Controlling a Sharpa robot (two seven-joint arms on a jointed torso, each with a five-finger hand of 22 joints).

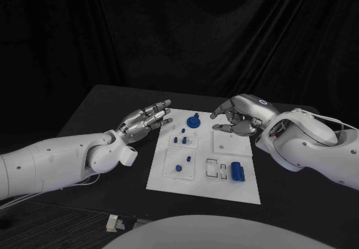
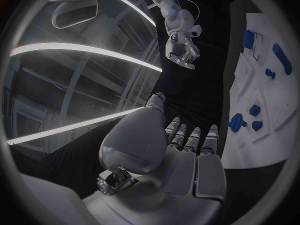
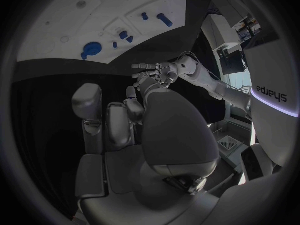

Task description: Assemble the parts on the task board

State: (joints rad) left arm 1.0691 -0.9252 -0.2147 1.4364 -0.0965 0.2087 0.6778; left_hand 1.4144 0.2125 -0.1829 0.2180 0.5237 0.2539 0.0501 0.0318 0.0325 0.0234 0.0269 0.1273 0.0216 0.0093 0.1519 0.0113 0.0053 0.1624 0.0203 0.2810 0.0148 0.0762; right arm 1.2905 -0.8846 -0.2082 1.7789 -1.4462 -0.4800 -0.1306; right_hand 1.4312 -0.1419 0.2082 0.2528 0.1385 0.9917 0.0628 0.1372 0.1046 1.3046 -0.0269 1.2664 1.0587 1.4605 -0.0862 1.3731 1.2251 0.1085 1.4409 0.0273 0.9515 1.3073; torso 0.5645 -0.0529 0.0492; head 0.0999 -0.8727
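Black table (image 1: 97,104), task board (image 1: 224,189) centre. Left hand (image 1: 143,123) fingers spread, empty; right hand (image 1: 238,117) curled, empty. Blue cylinder (image 1: 237,170), near right corner: likely light, rigid, slick; pinch mid-body.

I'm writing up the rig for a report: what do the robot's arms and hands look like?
Both arms are smooth, rounded white shells with small dark screw dots. Thin pale cables loop over the right arm near its wrist. The left hand and right hand are silver metal with segmented fingers; the right hand's back bears a small ring mark.
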